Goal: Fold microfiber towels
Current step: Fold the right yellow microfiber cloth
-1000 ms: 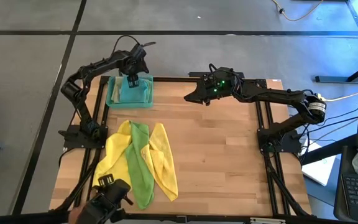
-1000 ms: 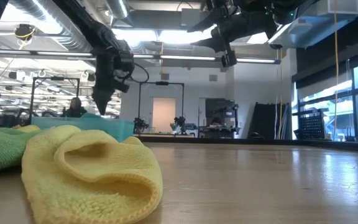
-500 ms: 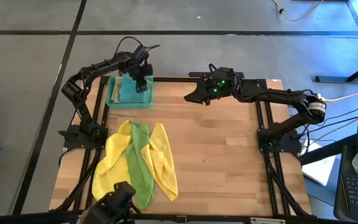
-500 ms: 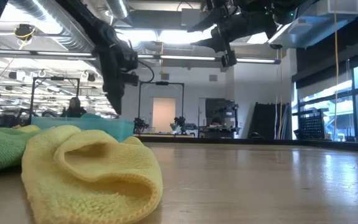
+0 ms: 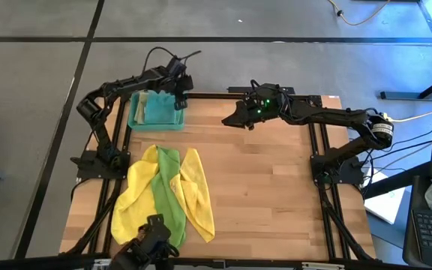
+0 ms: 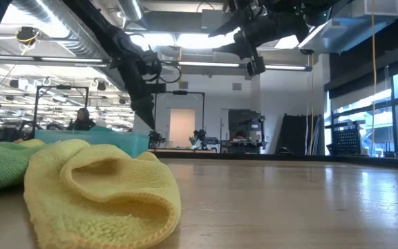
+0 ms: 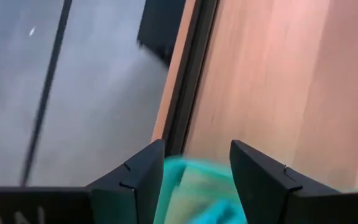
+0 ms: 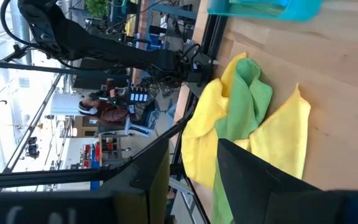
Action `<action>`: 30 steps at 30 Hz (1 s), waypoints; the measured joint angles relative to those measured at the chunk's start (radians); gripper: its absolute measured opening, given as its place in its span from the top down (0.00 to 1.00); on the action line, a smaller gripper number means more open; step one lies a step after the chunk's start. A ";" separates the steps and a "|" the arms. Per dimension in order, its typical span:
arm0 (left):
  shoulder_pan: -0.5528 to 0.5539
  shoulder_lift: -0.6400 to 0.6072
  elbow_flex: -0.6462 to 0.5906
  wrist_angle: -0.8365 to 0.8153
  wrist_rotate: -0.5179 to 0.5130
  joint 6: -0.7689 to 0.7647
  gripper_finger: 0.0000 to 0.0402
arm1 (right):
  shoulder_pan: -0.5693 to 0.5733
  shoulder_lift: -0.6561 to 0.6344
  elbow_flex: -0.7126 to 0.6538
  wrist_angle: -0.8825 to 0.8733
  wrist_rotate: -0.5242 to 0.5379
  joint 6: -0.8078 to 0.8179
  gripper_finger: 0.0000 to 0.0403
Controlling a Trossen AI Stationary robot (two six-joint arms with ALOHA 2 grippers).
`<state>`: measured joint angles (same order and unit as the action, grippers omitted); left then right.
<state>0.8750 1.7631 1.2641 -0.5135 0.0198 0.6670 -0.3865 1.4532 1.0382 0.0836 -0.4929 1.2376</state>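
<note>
Two yellow towels (image 5: 196,196) and a bright green one (image 5: 169,196) lie crumpled in a pile at the table's near left; they also show in the right wrist view (image 8: 241,118). A teal towel (image 5: 160,109) and a pale olive one (image 5: 142,100) lie in the teal tray (image 5: 135,124) at the far left. My left gripper (image 5: 180,90) hangs open and empty above the tray's far right corner; teal shows between its fingers (image 7: 194,186). My right gripper (image 5: 231,117) is open and empty above the table's far middle.
A dark object (image 5: 150,241) sticks in over the table's near edge, next to the pile. The bare wooden table top (image 5: 268,187) spreads to the right of the pile. In the low view the yellow towel (image 6: 95,194) fills the foreground.
My left gripper has gone from above the middle of the tray toward the table's right edge, to the tray's far right corner. The dark object at the near edge has shifted to the right. The towels have stayed where they were.
</note>
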 joint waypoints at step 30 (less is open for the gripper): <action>-0.007 0.036 -0.096 0.038 -0.122 0.070 0.58 | 0.025 0.000 0.000 -0.009 0.021 0.019 0.66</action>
<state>0.8679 1.7993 1.1679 -0.4750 -0.1019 0.7374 -0.3616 1.4532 1.0382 0.0747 -0.4721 1.2568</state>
